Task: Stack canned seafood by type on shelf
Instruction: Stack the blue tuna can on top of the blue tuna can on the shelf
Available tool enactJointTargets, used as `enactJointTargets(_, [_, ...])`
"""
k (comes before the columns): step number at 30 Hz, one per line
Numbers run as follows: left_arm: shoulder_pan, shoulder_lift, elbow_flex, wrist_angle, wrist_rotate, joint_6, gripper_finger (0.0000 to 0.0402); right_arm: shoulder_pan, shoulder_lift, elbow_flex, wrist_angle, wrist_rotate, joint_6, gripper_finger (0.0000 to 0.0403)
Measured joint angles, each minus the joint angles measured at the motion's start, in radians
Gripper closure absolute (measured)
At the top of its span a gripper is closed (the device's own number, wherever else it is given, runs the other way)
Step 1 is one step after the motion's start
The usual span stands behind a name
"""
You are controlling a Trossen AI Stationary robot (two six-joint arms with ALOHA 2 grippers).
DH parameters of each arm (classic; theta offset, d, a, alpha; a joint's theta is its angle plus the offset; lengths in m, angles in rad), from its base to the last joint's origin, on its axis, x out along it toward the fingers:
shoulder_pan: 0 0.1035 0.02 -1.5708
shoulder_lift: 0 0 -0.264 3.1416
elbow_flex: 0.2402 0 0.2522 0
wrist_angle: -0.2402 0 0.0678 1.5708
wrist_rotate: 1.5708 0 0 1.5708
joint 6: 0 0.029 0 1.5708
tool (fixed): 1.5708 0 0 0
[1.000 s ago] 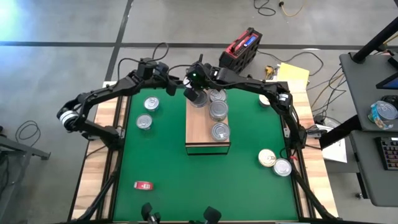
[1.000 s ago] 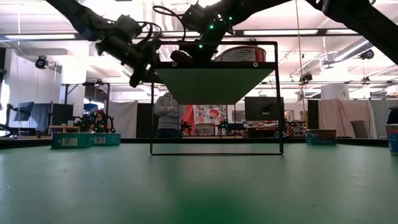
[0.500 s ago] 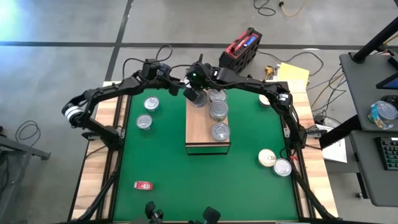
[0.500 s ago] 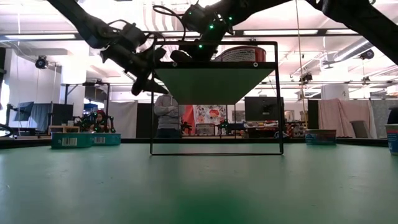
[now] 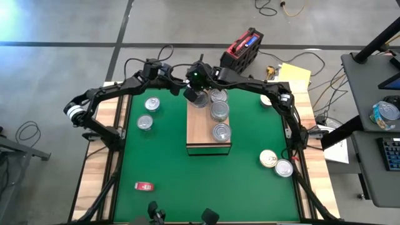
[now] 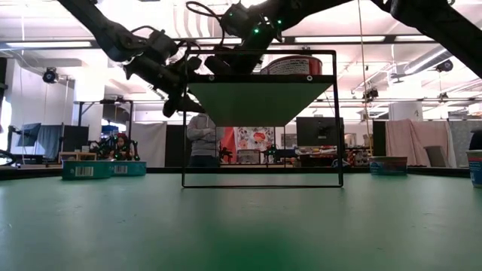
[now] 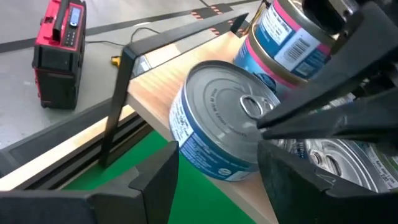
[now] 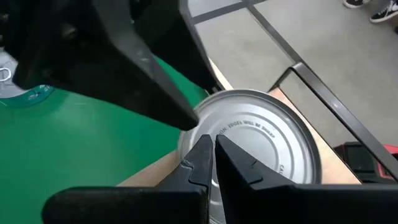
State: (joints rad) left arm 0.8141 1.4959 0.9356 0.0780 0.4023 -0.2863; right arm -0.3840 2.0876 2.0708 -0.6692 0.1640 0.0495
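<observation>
Left gripper (image 5: pixel 185 89), fingers apart, flanks a silver can (image 7: pixel 221 127) at the shelf's (image 5: pixel 201 130) far-left corner; right gripper (image 8: pixel 210 155) is clenched above it.

Grey concrete floor (image 5: pixel 62 25) all around the table, crossed by dark lines. On that floor just beyond the table's far edge, a red and black case (image 5: pixel 244 49), with loose black cables (image 5: pixel 275 7) further off. Beside the case toward the table's right corner, a yellow sheet (image 5: pixel 295 74). Well to the right of the table, a dark desk (image 5: pixel 375 94) bearing a keyboard (image 5: pixel 390 153). Across the room at table height: white ceiling with strip lights (image 6: pixel 392 38), a monitor (image 6: pixel 318 132), a person in grey (image 6: pixel 201 139) standing with arms folded, draped cloth (image 6: pixel 410 141) to the right.
</observation>
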Motion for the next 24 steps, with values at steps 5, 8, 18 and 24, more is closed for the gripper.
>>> enactJointTargets(5, [0.022,-0.023,0.0,-0.003,0.0,0.0,0.02,0.0,-0.007,0.0,-0.003,0.031,0.002,0.039])
enactJointTargets(8, [0.026,-0.043,0.0,-0.01,0.0,0.011,0.02,0.0,-0.017,-0.002,-0.015,0.034,0.002,0.039])
enactJointTargets(18, [0.026,-0.081,0.0,-0.021,0.0,0.03,0.02,0.0,-0.06,-0.002,-0.035,0.045,-0.011,0.039])
enactJointTargets(24, [0.026,-0.13,0.0,-0.026,0.001,0.038,0.02,-0.011,-0.064,0.087,-0.086,0.045,-0.035,0.0391])
